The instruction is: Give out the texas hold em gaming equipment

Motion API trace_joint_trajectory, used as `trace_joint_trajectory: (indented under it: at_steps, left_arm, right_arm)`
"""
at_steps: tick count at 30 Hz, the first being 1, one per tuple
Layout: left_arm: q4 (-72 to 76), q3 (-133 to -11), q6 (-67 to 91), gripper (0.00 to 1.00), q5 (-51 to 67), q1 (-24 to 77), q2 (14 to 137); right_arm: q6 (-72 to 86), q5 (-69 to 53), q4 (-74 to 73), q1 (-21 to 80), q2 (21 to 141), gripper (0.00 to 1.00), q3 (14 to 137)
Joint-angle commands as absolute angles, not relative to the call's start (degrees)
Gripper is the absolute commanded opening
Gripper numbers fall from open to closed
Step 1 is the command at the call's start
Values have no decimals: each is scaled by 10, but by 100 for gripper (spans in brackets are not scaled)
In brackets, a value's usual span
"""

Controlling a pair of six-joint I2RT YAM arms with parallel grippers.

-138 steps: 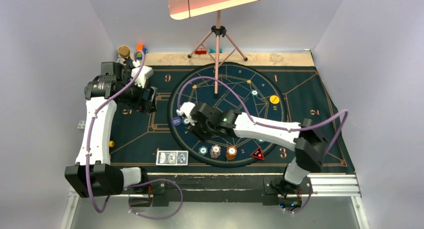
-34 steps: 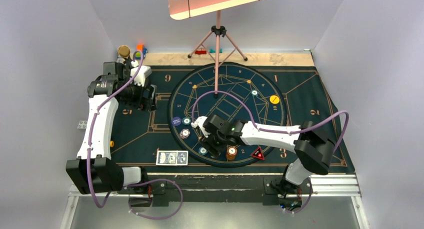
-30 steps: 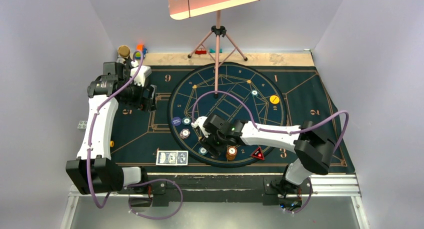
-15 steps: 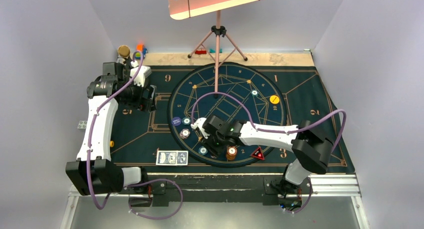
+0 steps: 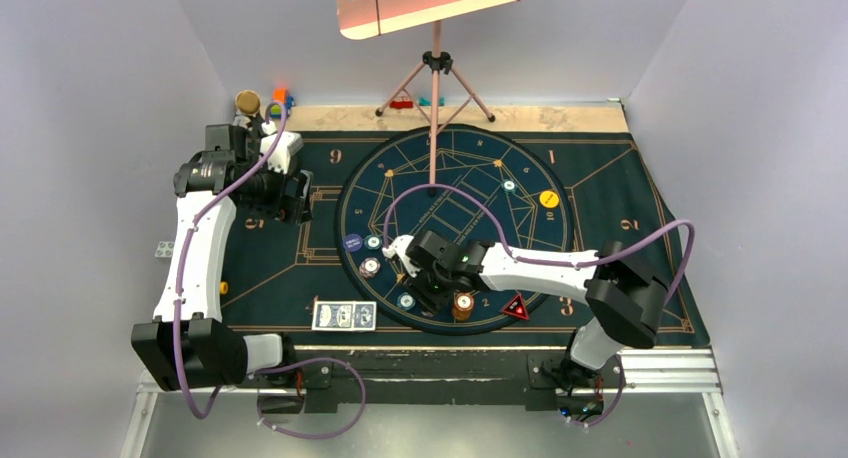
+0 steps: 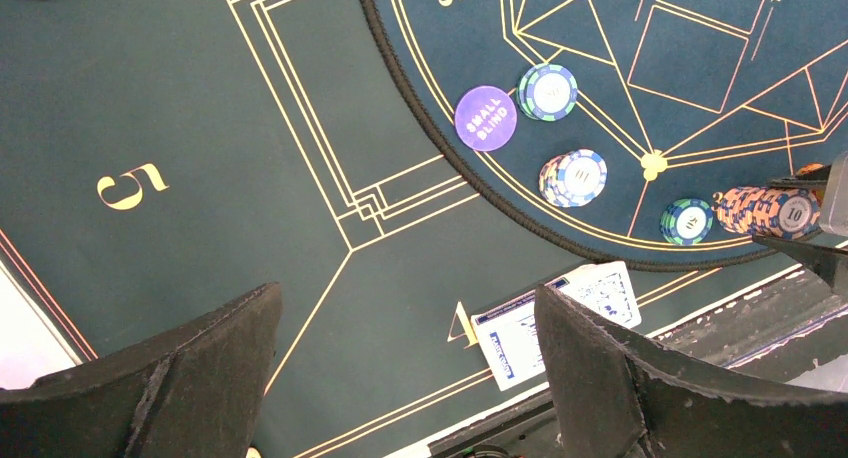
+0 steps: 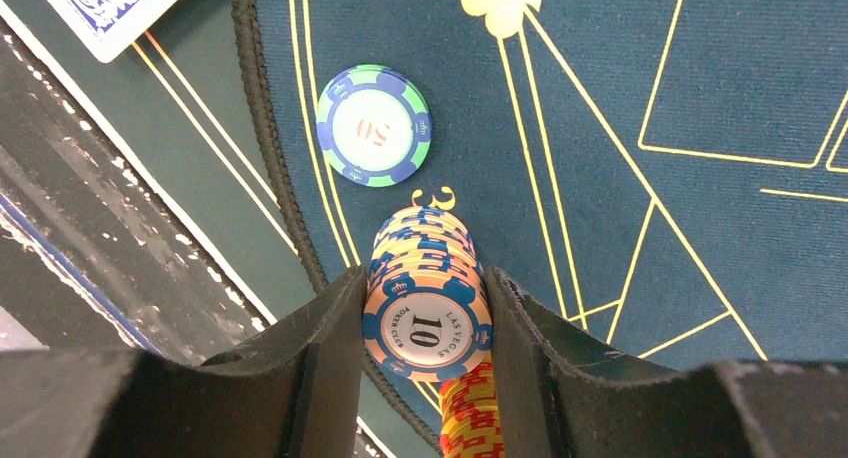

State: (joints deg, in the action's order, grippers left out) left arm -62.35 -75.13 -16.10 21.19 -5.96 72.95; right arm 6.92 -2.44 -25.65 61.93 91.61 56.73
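While the layout is only partly done, I list the stock as it stands.

- Right claw [image 7: 425, 278]: closed on both sides of the peach-and-blue 10 stack [image 7: 427, 323] at the near rim of the round mat [image 7: 700, 128]. I cannot tell whether the stack has left the felt.
- Left claw [image 6: 405, 308]: jaws wide apart, holding nothing, hovering over the left part of the tabletop.
- Green 50 chip [image 7: 373, 125]: flat on the mat just beyond the gripped stack.
- Orange stack [image 5: 462, 305] and red-black triangular marker [image 5: 516, 307]: side by side at the near rim.
- Purple small-blind disc [image 6: 485, 118], teal chip [image 6: 548, 91] and leaning blue-white stack [image 6: 573, 178]: grouped at the mat's left edge.
- Yellow disc [image 5: 548, 198] and single pale chip [image 5: 509, 186]: far right of the circle.
- Playing cards [image 6: 555, 323]: a boxed deck, just outside the near rim.

My judgement is that the markers are placed. The chips bunch along one arc and I see no cards dealt to any seat, so most of the sharing-out remains.
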Motion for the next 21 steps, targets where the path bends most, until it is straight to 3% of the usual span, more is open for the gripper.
trace_joint_trajectory:
  at_steps: [1,9,14,21]
  left_arm:
    - [-627,-778,-171,100,215,-63,718]
    - [-633,-793,-173,100,227,-64,725]
    - [-631,-789,-177,100,233,-64,729]
    - [-630,-788,-177,100,237,-63,735]
  right_arm:
    - [81,-15,-245,619,877,0,574]
    - [110,24,-259,561,826,0,610]
    - [171,102,-274,394,814,0,634]
    - [236,167,-270,266,883,0,669]
